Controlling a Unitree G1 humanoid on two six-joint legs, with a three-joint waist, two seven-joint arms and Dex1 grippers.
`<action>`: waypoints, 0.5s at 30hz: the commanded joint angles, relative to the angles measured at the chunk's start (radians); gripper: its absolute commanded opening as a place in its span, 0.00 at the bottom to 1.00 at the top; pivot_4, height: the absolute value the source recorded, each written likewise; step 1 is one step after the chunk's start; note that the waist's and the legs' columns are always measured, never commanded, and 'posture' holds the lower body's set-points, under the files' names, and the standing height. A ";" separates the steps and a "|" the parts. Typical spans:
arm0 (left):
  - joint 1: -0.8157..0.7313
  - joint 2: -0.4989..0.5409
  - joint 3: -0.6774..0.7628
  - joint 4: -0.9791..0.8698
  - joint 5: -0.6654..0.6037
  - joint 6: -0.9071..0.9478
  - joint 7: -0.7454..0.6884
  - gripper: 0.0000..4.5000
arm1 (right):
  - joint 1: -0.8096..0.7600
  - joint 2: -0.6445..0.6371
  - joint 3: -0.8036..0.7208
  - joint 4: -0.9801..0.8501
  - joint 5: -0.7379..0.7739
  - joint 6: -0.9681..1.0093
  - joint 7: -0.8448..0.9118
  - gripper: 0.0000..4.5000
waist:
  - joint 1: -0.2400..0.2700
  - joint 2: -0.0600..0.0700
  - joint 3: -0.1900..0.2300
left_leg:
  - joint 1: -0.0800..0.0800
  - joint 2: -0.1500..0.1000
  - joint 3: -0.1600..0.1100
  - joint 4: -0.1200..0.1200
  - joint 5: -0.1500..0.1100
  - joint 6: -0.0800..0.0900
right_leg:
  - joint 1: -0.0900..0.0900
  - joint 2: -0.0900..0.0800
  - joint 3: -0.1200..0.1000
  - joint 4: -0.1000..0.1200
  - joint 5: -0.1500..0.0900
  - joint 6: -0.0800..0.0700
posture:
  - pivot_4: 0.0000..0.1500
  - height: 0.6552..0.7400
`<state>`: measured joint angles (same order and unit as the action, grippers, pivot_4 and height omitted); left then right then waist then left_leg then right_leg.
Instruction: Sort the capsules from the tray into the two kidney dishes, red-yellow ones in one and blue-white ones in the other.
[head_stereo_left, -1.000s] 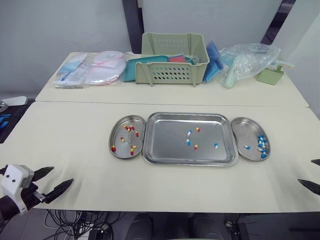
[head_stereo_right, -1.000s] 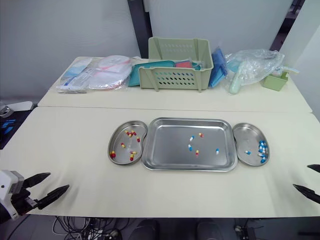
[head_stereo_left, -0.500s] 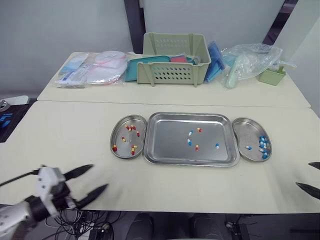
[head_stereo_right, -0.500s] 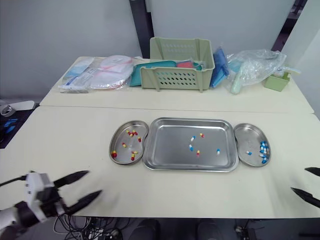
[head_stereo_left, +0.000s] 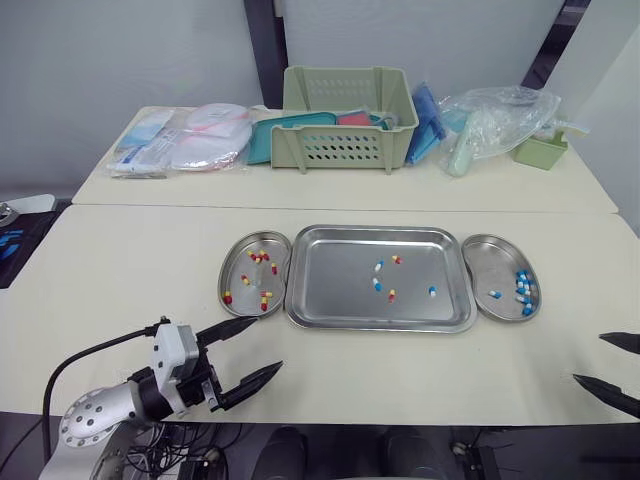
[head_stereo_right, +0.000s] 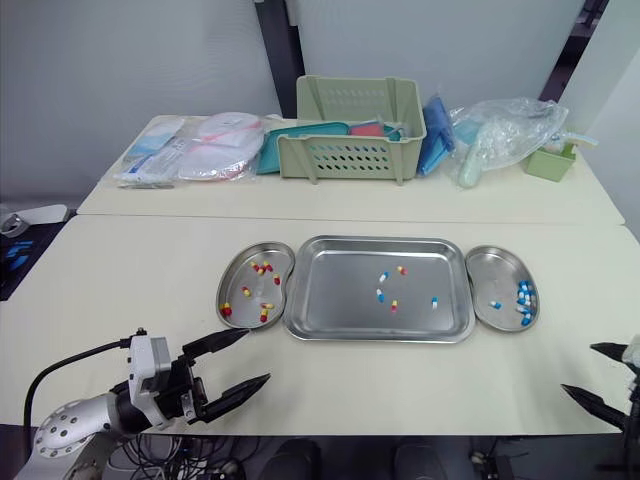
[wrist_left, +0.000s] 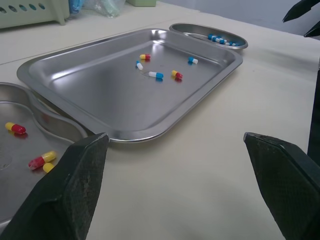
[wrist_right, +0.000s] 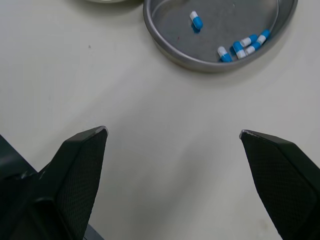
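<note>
While both arms hang low over the front of the table, five capsules lie loose in the middle of the tray: three blue-white and two red-yellow, all apart from each other. Touching the tray on its left side, the left dish holds red-yellow capsules, and the right dish on the other side holds blue-white ones. In front of the left dish, the left gripper has its fingers spread wide and holds nothing. Near the front right edge, in front of the right dish, the right gripper is spread wide too, also empty.
</note>
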<state>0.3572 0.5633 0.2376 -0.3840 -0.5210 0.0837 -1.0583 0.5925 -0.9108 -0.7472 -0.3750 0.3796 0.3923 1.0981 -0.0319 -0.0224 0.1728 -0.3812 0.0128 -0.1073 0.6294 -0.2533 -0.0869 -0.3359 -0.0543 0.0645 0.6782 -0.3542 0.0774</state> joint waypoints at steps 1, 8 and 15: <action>-0.011 0.001 -0.012 -0.003 0.008 -0.032 0.003 1.00 | -0.069 -0.006 0.045 -0.231 0.119 0.185 -0.100 1.00 | 0.000 0.000 0.000 | 0.000 0.000 0.000 0.000 0.000 0.000 | 0.000 0.000 0.000 0.000 0.000 0.000 | 1.00 1.00; -0.020 -0.002 -0.029 0.007 0.024 -0.061 0.006 1.00 | -0.279 -0.009 0.336 -0.454 0.150 0.315 -0.270 1.00 | 0.002 -0.001 0.000 | -0.001 0.000 -0.001 0.000 0.000 0.000 | 0.000 0.000 -0.001 0.000 0.000 0.000 | 1.00 1.00; -0.033 -0.004 -0.054 0.012 0.035 -0.078 0.015 1.00 | -0.580 0.074 0.708 -0.437 0.054 0.428 -0.465 0.64 | 0.002 -0.002 0.001 | -0.001 0.000 -0.002 0.000 0.000 0.000 | -0.001 0.000 -0.001 0.000 0.000 0.000 | 1.00 1.00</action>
<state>0.3273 0.5605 0.1860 -0.3561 -0.4856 0.0262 -1.0483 0.0509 -0.8476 -0.0887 -0.8035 0.4605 0.8022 0.6744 -0.0302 -0.0247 0.1738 -0.3821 0.0129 -0.1094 0.6297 -0.2533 -0.0870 -0.3370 -0.0542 0.0630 0.6784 -0.3542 0.0775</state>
